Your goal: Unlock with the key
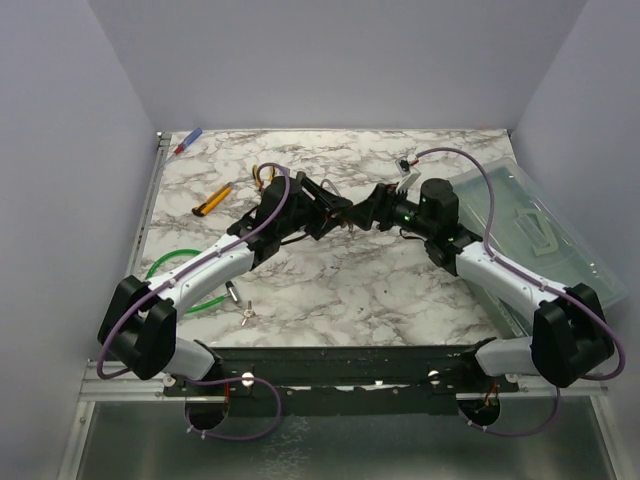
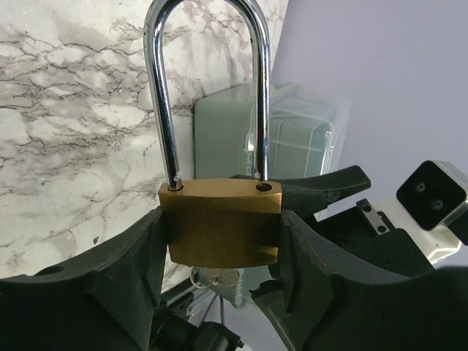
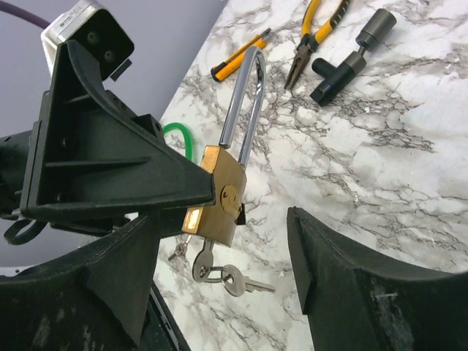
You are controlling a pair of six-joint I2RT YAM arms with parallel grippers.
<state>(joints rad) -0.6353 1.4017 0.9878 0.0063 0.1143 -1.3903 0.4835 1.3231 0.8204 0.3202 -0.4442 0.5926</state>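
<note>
A brass padlock (image 2: 219, 223) with a long steel shackle (image 2: 164, 95) stands upright between the fingers of my left gripper (image 2: 221, 238), which is shut on its body above the table. The key (image 3: 203, 256) sits in the lock's underside, and a second key (image 3: 248, 281) hangs from its ring. My right gripper (image 3: 227, 270) faces the padlock (image 3: 223, 201) from the other side. Its jaws stand wide apart around the keys and touch neither. From above, the two grippers meet at the table's middle (image 1: 345, 212).
Yellow-handled pliers (image 3: 311, 36), a yellow and black tool (image 3: 238, 57) and a black T-shaped tool (image 3: 351, 62) lie beyond the lock. A green cable loop (image 1: 185, 275) lies at the left, a clear plastic bin (image 1: 530, 225) at the right.
</note>
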